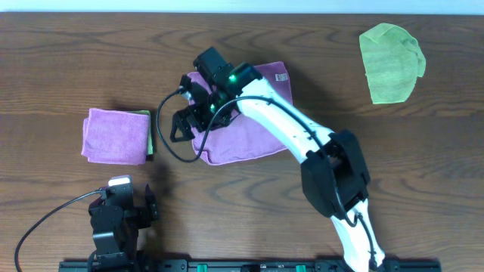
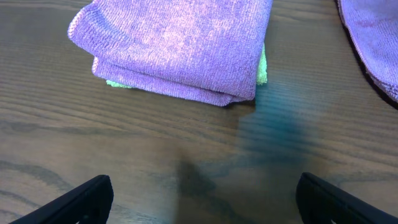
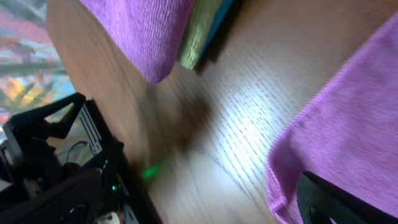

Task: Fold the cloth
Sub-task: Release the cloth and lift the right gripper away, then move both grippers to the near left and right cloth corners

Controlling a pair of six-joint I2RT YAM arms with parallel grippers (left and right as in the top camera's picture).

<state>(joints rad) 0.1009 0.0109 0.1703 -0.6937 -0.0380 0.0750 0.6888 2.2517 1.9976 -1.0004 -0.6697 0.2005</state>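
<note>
I'm looking down on a dark wood-grain table (image 1: pixel 60 60), grain running side to side, with a pale strip (image 1: pixel 227 6) of the room showing past its far edge. A stack (image 1: pixel 115 134), a folded purple towel on a green one, sits left of centre. The cloth (image 1: pixel 236 142) lies flat just right of the stack, with bare wood between them. It sits skewed to the grain, its tagged corner pointing away from the stack toward the far right. I can't tell its long axis, since the right arm crosses it. The right gripper (image 1: pixel 180 108) hangs over the cloth's stack-side edge, jaws spread wide with nothing between them. The left gripper (image 2: pixel 205 202) is on the stack's near side, jaws equally wide and empty. A lime cloth (image 1: pixel 391 62) lies well apart from the stack, far right.
</note>
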